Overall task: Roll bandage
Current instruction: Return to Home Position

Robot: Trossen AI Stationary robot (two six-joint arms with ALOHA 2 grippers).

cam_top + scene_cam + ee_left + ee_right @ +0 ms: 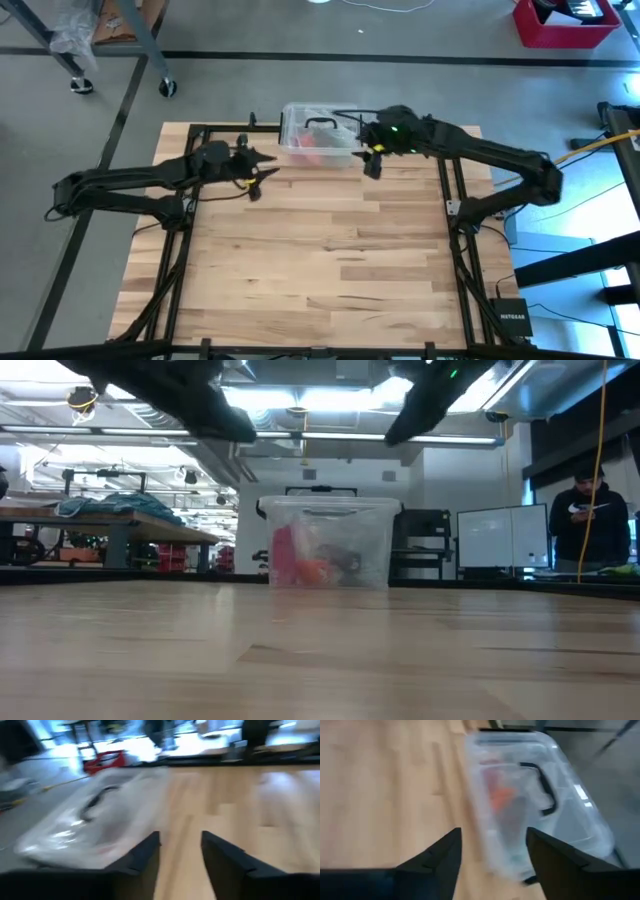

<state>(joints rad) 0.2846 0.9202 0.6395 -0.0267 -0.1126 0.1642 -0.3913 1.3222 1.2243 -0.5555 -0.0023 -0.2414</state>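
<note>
Bandage cannot be told apart from the box's blurred contents. Two grippers hang empty above the table (320, 270): left gripper (268, 171) at 11 o'clock, fingers slightly parted, beside the one clear lidded box (296, 128) at the 12 o'clock edge; right gripper (372, 168) at 1 o'clock, fingers wide apart. Open wood runs from centre to 6 o'clock

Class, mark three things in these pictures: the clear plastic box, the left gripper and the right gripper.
Clear plastic box (370, 542): low view, bare front wall.
Left gripper (180, 835): left wrist view, midway between its fingertips.
Right gripper (492, 831): right wrist view, midway between its fingertips.
</note>
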